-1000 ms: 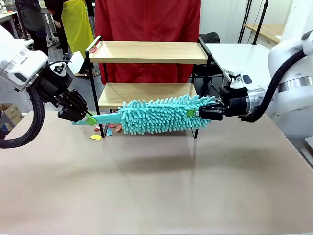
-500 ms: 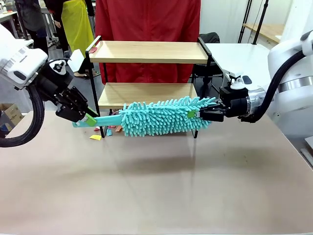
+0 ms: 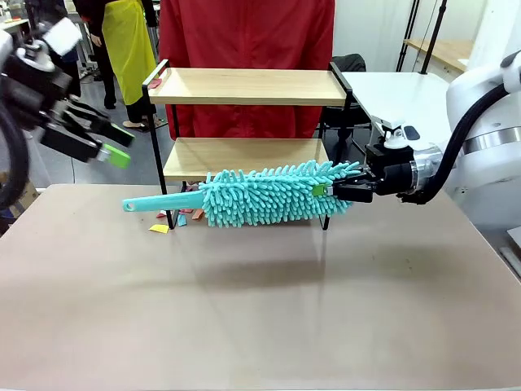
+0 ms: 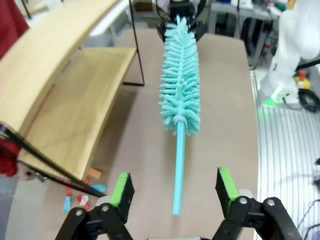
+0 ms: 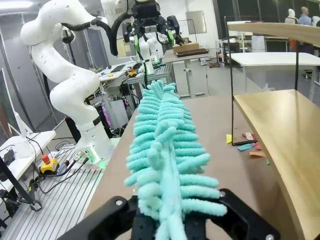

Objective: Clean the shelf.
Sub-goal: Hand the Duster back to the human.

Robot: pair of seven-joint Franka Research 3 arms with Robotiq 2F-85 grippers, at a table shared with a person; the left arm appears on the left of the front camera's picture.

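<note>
The handle of the turquoise duster [image 3: 273, 194] has been let go by the left gripper [image 3: 104, 145], which has been lifted up and away towards the left edge of the front view; a second ago the handle tip was clamped in it. Its green-padded fingers [image 4: 121, 189] are now spread apart, with nothing between them. The duster has been kept level above the worktop [image 3: 260, 301] by the right gripper [image 3: 335, 191], whose fingers are closed on the fluffy end. The thin handle is left sticking out unsupported to the left.

Just behind the duster, the shelf [image 3: 244, 85] is seen standing at the far edge of the worktop, with two light wooden boards in a black frame. The lower board is partly hidden by the duster head. Small coloured paper scraps [image 3: 159, 229] are scattered on the worktop by the shelf's left legs.

The worktop is plain beige. Behind the shelf a person in red [image 3: 244, 37] is standing, and a white table [image 3: 407, 94] is seen at right.
</note>
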